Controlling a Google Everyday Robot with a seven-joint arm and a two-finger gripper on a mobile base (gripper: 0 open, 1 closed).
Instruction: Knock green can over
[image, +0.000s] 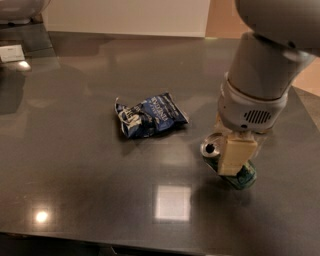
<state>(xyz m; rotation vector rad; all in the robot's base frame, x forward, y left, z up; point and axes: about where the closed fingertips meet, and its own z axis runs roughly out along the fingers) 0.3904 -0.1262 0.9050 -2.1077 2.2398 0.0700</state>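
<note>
The green can (243, 176) is on the dark table at the right, tilted with its silver top (210, 147) leaning to the left and its base toward the right. My gripper (234, 159) comes straight down from the big white-grey arm (257, 87) and sits right on the can, touching its upper side and hiding much of its body.
A crumpled blue snack bag (149, 115) lies left of the can, near the middle of the dark table (75, 165). A white object (11, 52) sits at the far left back. The table's right edge (305, 107) is close behind the arm.
</note>
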